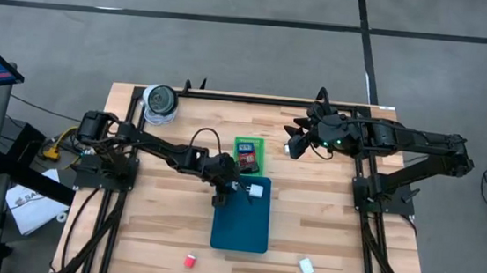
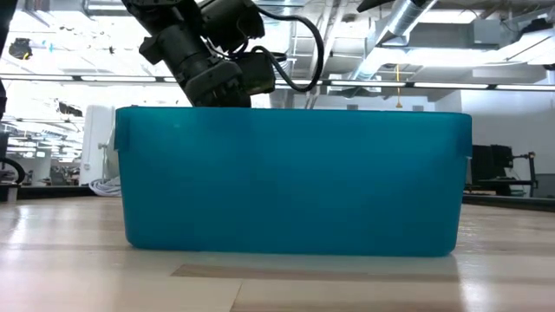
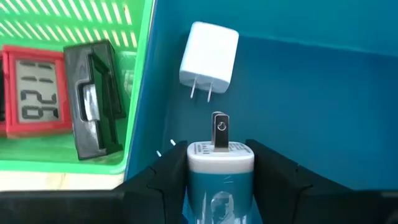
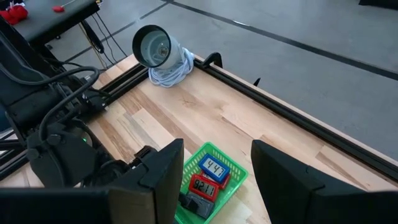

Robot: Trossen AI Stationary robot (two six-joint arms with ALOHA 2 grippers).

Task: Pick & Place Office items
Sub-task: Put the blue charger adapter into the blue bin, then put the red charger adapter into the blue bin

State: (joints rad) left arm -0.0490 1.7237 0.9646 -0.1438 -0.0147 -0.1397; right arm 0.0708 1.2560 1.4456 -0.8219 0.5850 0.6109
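A large teal tray [image 1: 240, 229] [image 2: 295, 182] lies near the table's middle. My left gripper [image 1: 237, 189] [image 3: 219, 158] reaches down into its far end and is shut on a white-topped, blue-bodied plug adapter [image 3: 221, 180]. A white plug adapter [image 3: 209, 56] [image 1: 257, 192] lies flat on the tray floor just ahead of it. The small green tray [image 1: 248, 142] [image 4: 239, 167] beside the teal tray's far end holds a red timer [image 3: 31, 90], a blue timer [image 4: 215, 168] and a black piece [image 3: 93, 99]. My right gripper [image 1: 294, 147] [image 4: 217, 168] hangs open to the right of the green tray. My left gripper pinches the white and blue plug adapter by its two sides [image 3: 193, 165], one finger [image 3: 165, 177] on each side. Its metal prong [image 3: 220, 130] points away from the fingers. The fingers come from above into the teal tray. Whether the adapter rests on the tray floor cannot be told.
A small red piece [image 1: 189, 260] and a small white piece [image 1: 306, 266] lie on the wood near the table's near edge. A round grey object on a coil of white cable [image 1: 160, 101] [image 4: 155, 46] sits at the far left corner. The teal tray's wall [image 2: 295, 182] fills the low view.
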